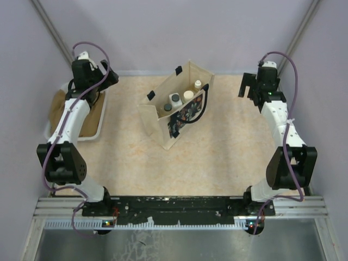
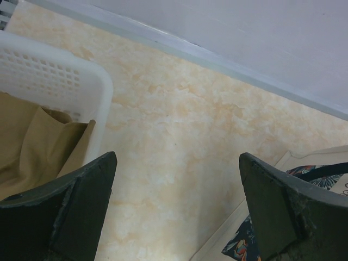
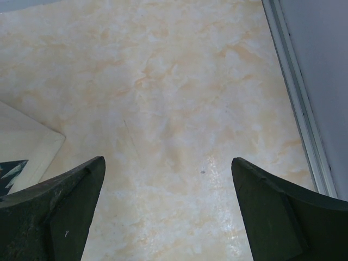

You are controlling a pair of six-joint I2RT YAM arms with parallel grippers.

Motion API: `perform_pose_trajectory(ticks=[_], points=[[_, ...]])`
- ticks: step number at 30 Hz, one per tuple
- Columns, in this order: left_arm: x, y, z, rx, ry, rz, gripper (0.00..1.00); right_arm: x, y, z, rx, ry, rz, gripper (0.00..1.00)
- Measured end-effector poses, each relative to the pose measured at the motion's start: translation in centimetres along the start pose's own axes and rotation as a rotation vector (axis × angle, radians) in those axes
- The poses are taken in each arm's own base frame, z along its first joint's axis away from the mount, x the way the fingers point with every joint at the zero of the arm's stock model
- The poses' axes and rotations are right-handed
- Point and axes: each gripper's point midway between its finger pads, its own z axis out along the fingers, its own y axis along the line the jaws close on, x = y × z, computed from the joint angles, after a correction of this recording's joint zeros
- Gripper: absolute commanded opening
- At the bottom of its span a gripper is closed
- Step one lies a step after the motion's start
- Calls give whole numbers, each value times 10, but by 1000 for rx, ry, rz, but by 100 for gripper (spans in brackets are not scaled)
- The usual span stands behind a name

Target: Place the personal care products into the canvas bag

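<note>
Both your hands are spread wide and hold nothing: the left hand (image 2: 176,163) hovers beside the white basket (image 2: 65,76), the right hand (image 3: 168,163) over the bench (image 3: 179,81). All four bottles (image 1: 188,95) stand inside the canvas bag (image 1: 159,128), mid-bench.

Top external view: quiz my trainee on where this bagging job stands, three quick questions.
1. True or false: a bottle lies on the table outside the canvas bag.
2. How many bottles show inside the bag?
3. The left pincer and right pincer are: A) open and empty; B) shut on bottles; C) inside the bag.
Key: 1 false; 2 four; 3 A.
</note>
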Motion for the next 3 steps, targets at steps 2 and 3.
perform_pose_trajectory(ticks=[2, 3], points=[[-1, 0, 0, 3, -6, 2, 99, 0, 0, 0, 0, -1, 0, 99], [-2, -1, 0, 5, -11, 3, 99, 0, 0, 0, 0, 0, 0, 99]])
